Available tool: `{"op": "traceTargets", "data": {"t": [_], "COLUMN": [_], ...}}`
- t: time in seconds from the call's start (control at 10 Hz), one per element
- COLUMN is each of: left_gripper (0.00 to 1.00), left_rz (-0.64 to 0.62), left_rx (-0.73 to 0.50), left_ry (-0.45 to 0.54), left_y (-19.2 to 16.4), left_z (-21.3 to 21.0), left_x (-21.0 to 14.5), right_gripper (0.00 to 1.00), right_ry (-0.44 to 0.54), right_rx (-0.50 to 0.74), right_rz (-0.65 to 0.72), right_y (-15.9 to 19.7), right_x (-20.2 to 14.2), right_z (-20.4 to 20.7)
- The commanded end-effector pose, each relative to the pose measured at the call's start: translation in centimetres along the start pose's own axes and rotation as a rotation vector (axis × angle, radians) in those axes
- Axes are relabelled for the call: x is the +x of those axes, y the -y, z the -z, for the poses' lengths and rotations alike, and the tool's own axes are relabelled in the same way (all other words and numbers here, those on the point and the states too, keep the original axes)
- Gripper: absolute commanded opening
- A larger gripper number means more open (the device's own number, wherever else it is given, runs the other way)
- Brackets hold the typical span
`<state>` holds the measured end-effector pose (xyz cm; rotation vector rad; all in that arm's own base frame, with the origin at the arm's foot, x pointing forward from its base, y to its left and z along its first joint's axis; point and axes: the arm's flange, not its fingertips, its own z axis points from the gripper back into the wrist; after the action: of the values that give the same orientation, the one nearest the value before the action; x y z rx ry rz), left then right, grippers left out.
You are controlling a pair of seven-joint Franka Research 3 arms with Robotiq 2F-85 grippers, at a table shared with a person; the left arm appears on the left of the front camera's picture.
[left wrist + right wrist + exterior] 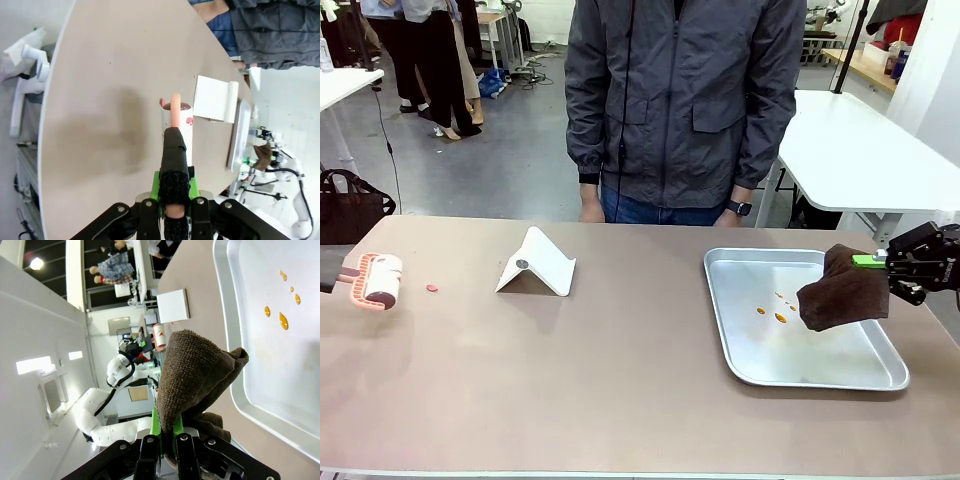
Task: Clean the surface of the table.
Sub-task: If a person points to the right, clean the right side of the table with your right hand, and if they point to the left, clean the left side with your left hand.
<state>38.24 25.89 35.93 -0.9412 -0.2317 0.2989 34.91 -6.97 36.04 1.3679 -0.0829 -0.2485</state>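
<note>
The tan-brown table (pixel 620 380) spans the front view. At its far left a lint roller (pixel 378 280) with a pink frame and white roll is held above the top, a small pink scrap (pixel 432 288) just to its right. My left gripper (pixel 175 200) is shut on the roller's black handle (pixel 174 150), and the roll (pixel 176 117) points away from it. My right gripper (pixel 890 262) is shut on a brown cloth (pixel 845 290) that hangs over the right side of a steel tray (pixel 740 340). Orange drops (pixel 775 310) lie on the tray beside the cloth (pixel 195 375).
A white folded stand (pixel 535 265) sits on the table left of centre. A person in a grey jacket (pixel 685 100) stands at the far edge, hands hanging by the table rim. A glossy white table (pixel 850 150) stands behind on the right.
</note>
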Motion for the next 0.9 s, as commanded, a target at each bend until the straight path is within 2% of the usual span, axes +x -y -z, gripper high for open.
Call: {"op": "traceTargets", "data": {"t": [0.0,0.5,0.8], "left_gripper": [0.22,0.22,0.22], "left_rz": [-0.003,-0.05,-0.096], "left_rx": [0.046,0.103,0.14], "left_ry": [-0.011,-0.021,0.011], "left_y": [1.1,1.3,0.5], "left_z": [1.1,3.2,4.3], "left_x": [-0.4,1.6,2.9], "right_gripper": [0.0,0.0,0.0], "right_ry": [-0.008,-0.008,-0.008], "right_rx": [-0.002,-0.002,-0.002], "right_rz": [0.007,0.007,0.007], "right_y": [-0.4,-0.4,-0.4], "right_x": [-0.2,-0.2,-0.2], "right_z": [0.0,0.0,0.0]}}
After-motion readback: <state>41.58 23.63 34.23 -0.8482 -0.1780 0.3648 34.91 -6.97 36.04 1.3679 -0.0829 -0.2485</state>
